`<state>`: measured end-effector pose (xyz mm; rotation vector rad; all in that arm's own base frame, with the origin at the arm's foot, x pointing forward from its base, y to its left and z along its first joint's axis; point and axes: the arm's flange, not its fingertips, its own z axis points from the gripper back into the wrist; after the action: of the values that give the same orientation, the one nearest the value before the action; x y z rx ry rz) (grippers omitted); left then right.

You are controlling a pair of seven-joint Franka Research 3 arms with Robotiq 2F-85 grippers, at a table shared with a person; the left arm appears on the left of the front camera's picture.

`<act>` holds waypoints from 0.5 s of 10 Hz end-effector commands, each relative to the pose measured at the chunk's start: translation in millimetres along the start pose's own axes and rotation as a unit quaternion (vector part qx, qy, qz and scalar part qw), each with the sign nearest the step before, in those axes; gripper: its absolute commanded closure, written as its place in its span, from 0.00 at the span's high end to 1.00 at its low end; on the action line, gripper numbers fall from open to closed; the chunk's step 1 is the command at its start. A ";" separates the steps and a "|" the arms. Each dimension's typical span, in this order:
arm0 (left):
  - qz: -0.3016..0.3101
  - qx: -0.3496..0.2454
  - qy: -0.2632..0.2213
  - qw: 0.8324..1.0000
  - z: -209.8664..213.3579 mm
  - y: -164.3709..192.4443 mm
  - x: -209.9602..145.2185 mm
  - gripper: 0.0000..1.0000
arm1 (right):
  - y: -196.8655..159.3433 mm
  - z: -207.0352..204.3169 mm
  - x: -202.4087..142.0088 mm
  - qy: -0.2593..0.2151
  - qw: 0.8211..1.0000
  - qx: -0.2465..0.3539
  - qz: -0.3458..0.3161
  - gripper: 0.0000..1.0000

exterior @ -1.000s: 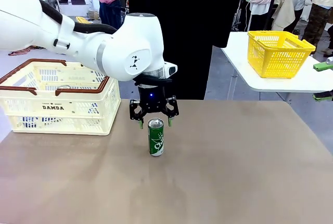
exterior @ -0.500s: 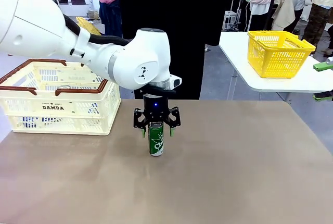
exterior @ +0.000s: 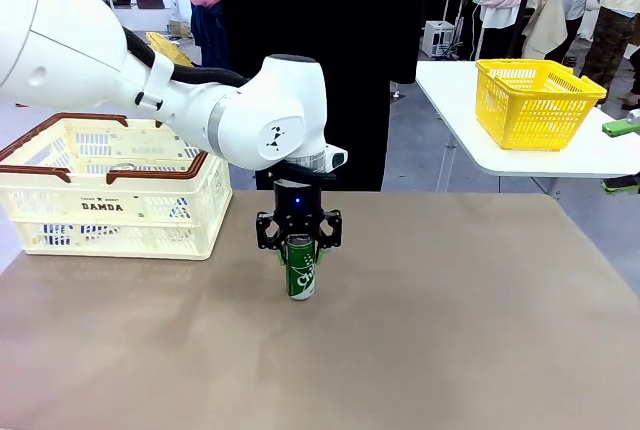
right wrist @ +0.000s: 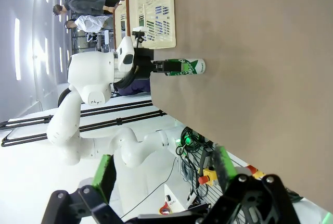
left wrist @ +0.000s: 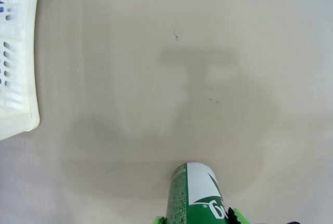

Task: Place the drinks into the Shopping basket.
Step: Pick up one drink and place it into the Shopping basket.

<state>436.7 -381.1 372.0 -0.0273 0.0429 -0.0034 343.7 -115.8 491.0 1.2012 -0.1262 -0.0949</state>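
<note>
green aluminium drink can [exterior: 301, 270] stands upright on the tan table [exterior: 450, 330], near the middle and to the right of the shopping basket [exterior: 110, 190]. the left gripper [exterior: 298, 253] has come down over the can's top, its two fingers on either side of the upper part and drawn in against it; the can's base sits on the table. in the left wrist view the can [left wrist: 195, 195] rises from the bottom edge with green pads [left wrist: 237, 216] pressed at its sides, and a corner of the cream basket [left wrist: 18, 67] lies well apart at the left edge.

the basket, cream-white with slotted sides, brown rim and black "damda" print, sits at the table's far left. a silver can top [exterior: 122, 166] shows inside it.

the right gripper [right wrist: 164, 174] is held off the table, jaws spread wide with nothing between them. its view, rolled sideways, shows the left arm [right wrist: 93, 78] gripping the green can [right wrist: 186, 66] beside the basket [right wrist: 153, 18].

a yellow basket [exterior: 530, 100] rests on a separate white table [exterior: 470, 140] at far right. a person in black [exterior: 330, 50] stands at the far side.
</note>
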 end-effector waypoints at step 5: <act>-0.006 -0.016 0.008 1.000 -3.2 1.4 -2.0 0.00 | 1.8 2.5 -1.9 0.007 1.000 -0.007 -0.004 1.00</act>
<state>437.2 -380.5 372.7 -0.0304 0.0453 -0.0015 343.7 -115.8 491.0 1.2012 -0.1262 -0.0949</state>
